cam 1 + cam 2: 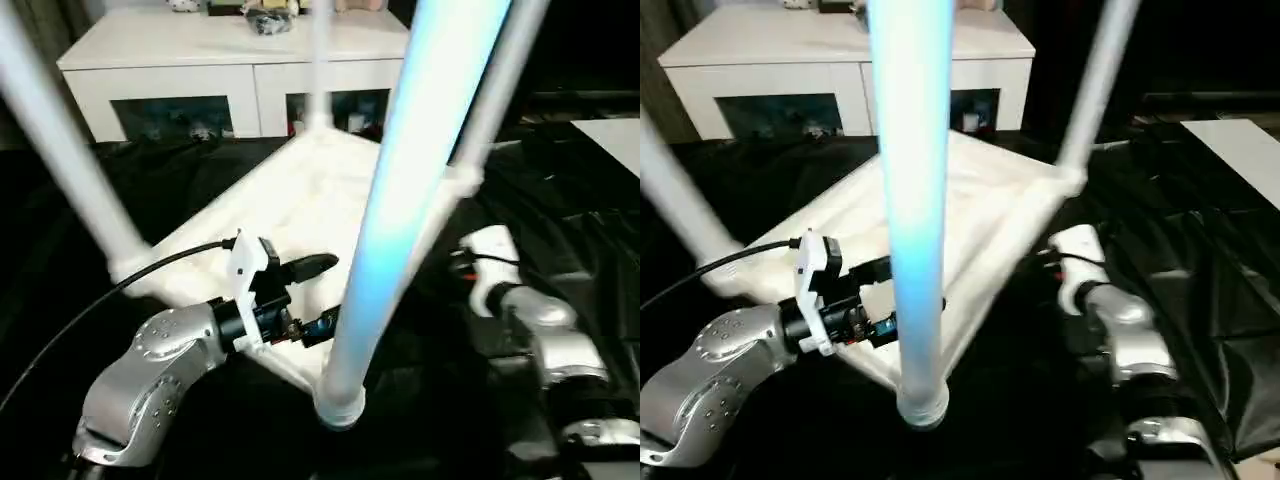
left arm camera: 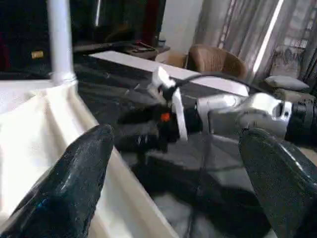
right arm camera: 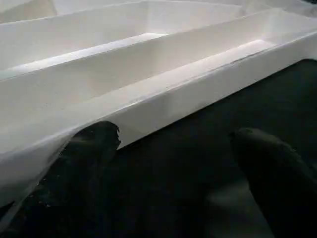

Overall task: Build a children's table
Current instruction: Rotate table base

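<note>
The children's table lies upside down on a black cloth, its white ribbed tabletop [image 1: 290,200] facing up. Four white legs rise from its corner sockets: the nearest leg [image 1: 400,200], one at the left [image 1: 60,150], one at the far corner [image 1: 318,60] and one at the right [image 1: 490,100]. My left gripper [image 1: 318,295] stands open over the near edge of the tabletop, just left of the nearest leg, holding nothing. My right gripper [image 3: 176,148] is open beside the tabletop's right edge [image 3: 198,94], one finger [image 3: 89,148] close against that edge, nothing between the fingers.
A white cabinet [image 1: 200,60] with glass doors stands behind the table. Black cloth [image 1: 80,220] covers the floor all around. A white flat surface [image 1: 615,135] sits at the far right. A black cable [image 1: 150,270] runs from my left wrist.
</note>
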